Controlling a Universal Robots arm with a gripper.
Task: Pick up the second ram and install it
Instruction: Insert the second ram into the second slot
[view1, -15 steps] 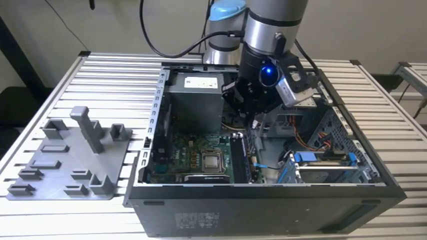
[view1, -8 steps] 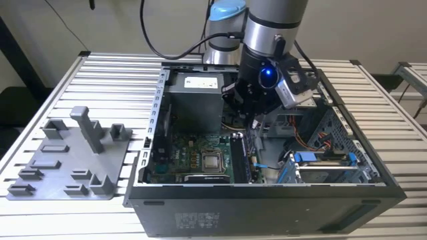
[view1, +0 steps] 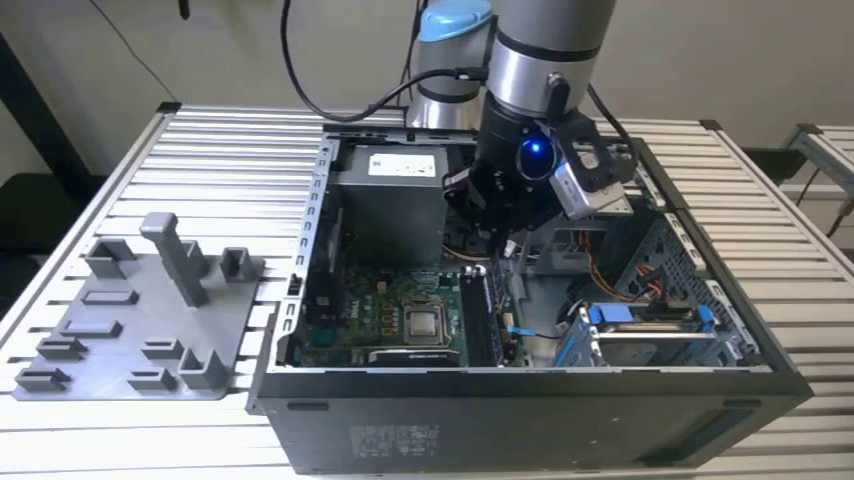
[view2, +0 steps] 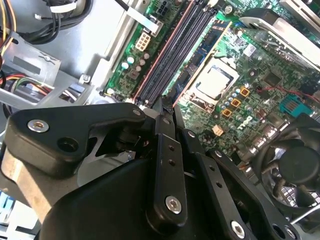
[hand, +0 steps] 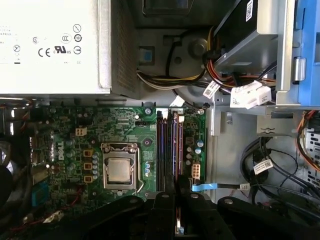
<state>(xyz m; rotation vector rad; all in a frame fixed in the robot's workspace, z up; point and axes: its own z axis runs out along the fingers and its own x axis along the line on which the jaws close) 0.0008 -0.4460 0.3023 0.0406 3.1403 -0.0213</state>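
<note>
My gripper (view1: 501, 250) hangs inside the open computer case, a little above the memory slots (view2: 172, 55) on the green motherboard (hand: 125, 120). Its black fingers (view2: 159, 111) are closed on a thin stick that runs out from between their tips; in the first wrist view the gripper (hand: 178, 197) sits in line with the slots. This long, narrow dark stick, seemingly the second ram (view1: 489, 315), is held on edge at the slot bank to the exterior view's right of the processor (view1: 424, 322). From above, the second ram (hand: 175, 145) shows as a dark line. I cannot tell how close it is to its slot.
The power supply (view1: 387, 205) fills the back of the case. A drive cage with blue latches (view1: 654, 320) and loose cables (hand: 235, 95) sit to the exterior view's right of the slots. A fan (view2: 295, 170) lies past the processor. A grey fixture (view1: 134, 320) sits outside the case.
</note>
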